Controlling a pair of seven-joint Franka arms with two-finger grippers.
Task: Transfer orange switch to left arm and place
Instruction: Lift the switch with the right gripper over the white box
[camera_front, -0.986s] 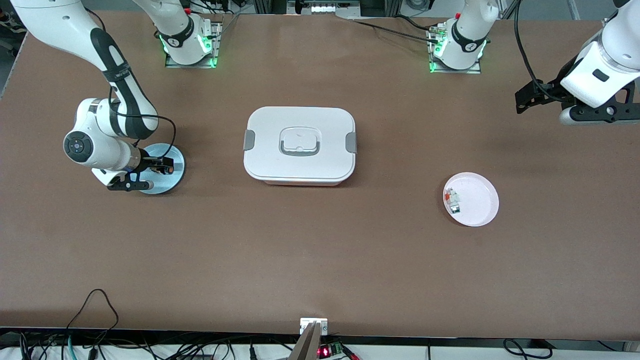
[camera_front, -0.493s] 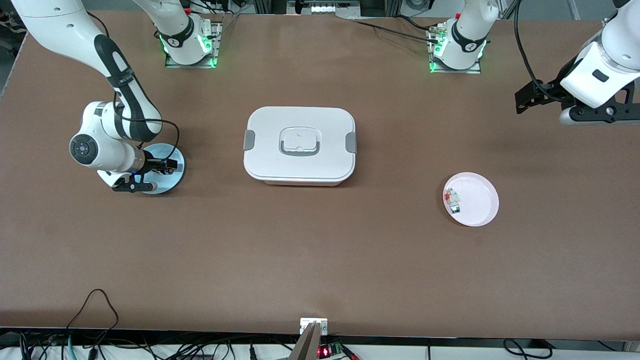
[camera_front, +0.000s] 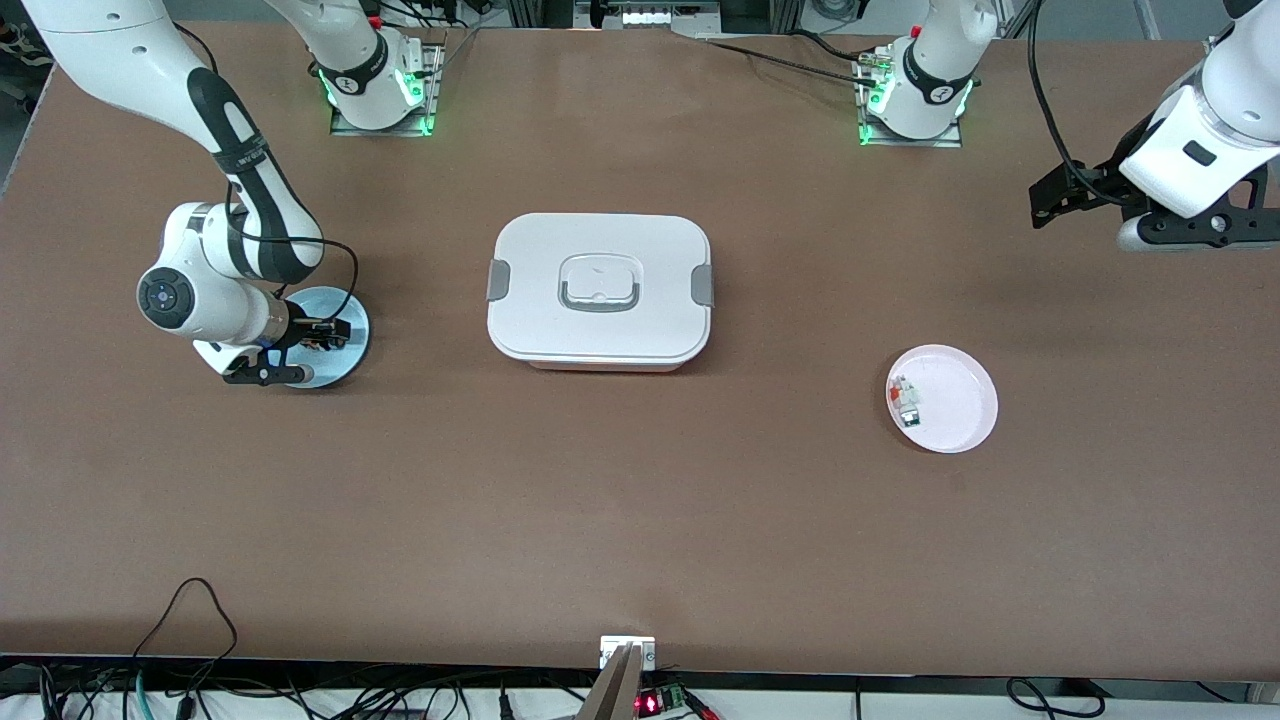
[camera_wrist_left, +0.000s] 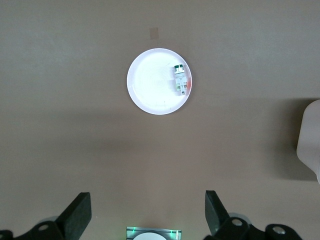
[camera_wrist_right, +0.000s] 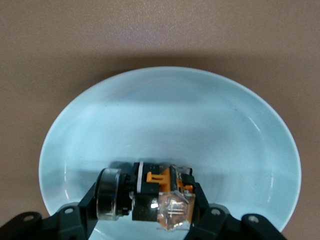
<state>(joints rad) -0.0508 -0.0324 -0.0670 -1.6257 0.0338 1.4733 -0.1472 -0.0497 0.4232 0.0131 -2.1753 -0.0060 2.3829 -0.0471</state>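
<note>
Right wrist view shows the right gripper (camera_wrist_right: 150, 200) down in the pale blue dish (camera_wrist_right: 240, 130), its fingers (camera_wrist_right: 97, 197) closed fairly wide around the orange switch (camera_wrist_right: 162, 192), which sits low in the dish near the table's right-arm end. To my eye the grip looks shallow, on a small glossy part, so it could twist or slip out on the lift and drop back into the dish or onto the table. The box (camera_front: 599, 290) stands mid-table, right between the two dishes, so a low straight carry would likely clip its lid. The left gripper (camera_wrist_left: 147, 217) waits with fingers spread wide, up over the left-arm end by the base-side edge, with the white plate (camera_front: 960, 395) and its small red-white-green piece (camera_front: 905, 400) below. The brown table top (camera_front: 640, 520) is matte; cables trail along the camera-side edge.
</note>
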